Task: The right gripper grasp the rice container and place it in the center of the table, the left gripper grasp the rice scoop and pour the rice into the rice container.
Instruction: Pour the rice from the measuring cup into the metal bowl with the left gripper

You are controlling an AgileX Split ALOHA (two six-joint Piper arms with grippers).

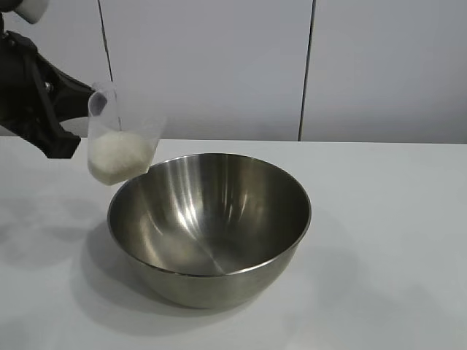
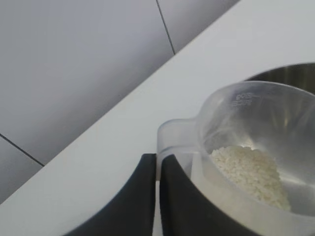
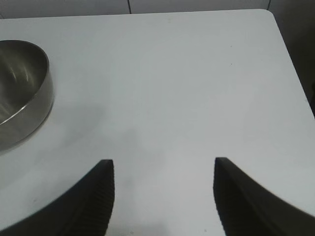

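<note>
The steel rice container (image 1: 210,227) stands in the middle of the white table (image 1: 379,219); its inside looks bare. It also shows in the left wrist view (image 2: 290,76) and the right wrist view (image 3: 19,88). My left gripper (image 2: 158,160) is shut on the rim tab of the clear rice scoop (image 1: 120,142), holding it in the air just beyond the container's left rim, slightly tilted toward it. The rice (image 2: 248,172) is a white heap inside the scoop (image 2: 256,128). My right gripper (image 3: 164,164) is open and empty over the bare table, to the right of the container.
A pale panelled wall (image 1: 219,65) runs behind the table. The table's far edge and right corner (image 3: 268,12) show in the right wrist view. The right arm is out of the exterior view.
</note>
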